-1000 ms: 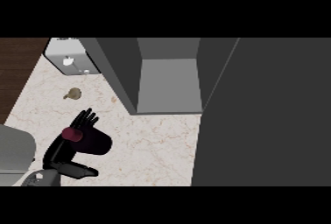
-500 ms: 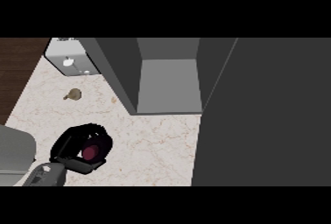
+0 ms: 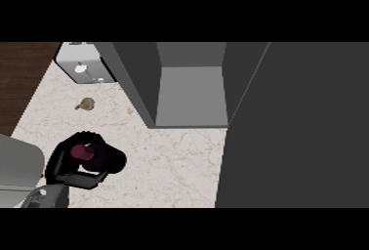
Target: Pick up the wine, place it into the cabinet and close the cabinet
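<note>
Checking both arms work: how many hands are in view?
1: the left hand, lower left, curled round the wine. The right hand is out of view.

No readable text, label, brand, number or sign: none on the wine (image 3: 81, 152), none on the cabinet (image 3: 189, 95), none on the table (image 3: 173, 156).
</note>
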{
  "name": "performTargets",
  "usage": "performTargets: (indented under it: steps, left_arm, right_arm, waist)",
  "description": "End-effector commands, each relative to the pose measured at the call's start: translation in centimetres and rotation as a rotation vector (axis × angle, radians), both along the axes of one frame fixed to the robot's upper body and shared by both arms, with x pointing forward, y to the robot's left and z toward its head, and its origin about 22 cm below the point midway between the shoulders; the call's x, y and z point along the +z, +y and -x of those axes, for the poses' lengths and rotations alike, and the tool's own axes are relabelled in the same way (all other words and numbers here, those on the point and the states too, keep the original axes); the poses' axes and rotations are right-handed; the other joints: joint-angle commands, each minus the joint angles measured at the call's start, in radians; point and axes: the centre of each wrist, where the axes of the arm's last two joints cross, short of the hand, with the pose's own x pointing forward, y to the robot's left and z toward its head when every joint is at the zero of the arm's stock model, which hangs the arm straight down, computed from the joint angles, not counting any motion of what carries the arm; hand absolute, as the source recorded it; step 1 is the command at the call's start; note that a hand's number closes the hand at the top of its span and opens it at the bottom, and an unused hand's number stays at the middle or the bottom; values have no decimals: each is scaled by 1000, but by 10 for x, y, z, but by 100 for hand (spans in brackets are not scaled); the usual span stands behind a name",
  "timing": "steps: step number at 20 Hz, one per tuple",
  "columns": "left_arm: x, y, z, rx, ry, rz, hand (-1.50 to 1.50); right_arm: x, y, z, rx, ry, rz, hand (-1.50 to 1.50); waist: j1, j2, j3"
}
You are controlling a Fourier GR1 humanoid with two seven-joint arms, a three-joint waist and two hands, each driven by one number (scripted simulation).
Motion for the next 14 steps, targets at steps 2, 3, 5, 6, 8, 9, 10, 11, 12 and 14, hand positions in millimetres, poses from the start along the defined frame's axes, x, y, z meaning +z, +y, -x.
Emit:
performTargets:
  steps: [2, 3, 5, 6, 8, 9, 10, 11, 12, 14]
  left_arm:
    - [-14, -2, 21, 180, 82, 18, 150]
    - [5, 14, 20, 182, 31, -2, 150]
    - [9, -2, 23, 223, -4, -9, 150]
    - [3, -16, 23, 214, -22, -11, 150]
    - [15, -1, 27, 210, -58, -18, 150]
    - [28, -2, 28, 240, -96, -26, 150]
    - [39, -6, 27, 215, -80, 15, 150]
    - [36, -24, 13, 170, -77, 79, 150]
    - [52, -18, 15, 146, -68, 81, 150]
    - [58, -35, 18, 129, -82, 76, 150]
  right_arm:
    - [7, 0, 11, 31, -20, -32, -150]
    - [4, -4, 29, 27, -5, -17, -150]
    - [11, -10, 30, 37, -5, -6, -150]
    - [8, -1, 25, 37, -26, -27, -150]
    - [16, -13, 24, 41, -4, -28, -150]
    - [-1, -16, 13, 22, -7, -29, -150]
    - [-2, -13, 22, 11, -15, -43, -150]
    - [7, -13, 22, 39, -11, -43, -150]
    - [10, -3, 16, 35, -14, -31, -150]
    - [13, -17, 25, 30, -14, -35, -150]
  waist:
    - [4, 6, -7]
    - [2, 4, -6]
    - [4, 4, -6]
    - [2, 6, -6]
    - [3, 6, -6]
    - [6, 5, -6]
    - [5, 5, -6]
    - [2, 5, -6]
    - [7, 5, -6]
    - [2, 5, -6]
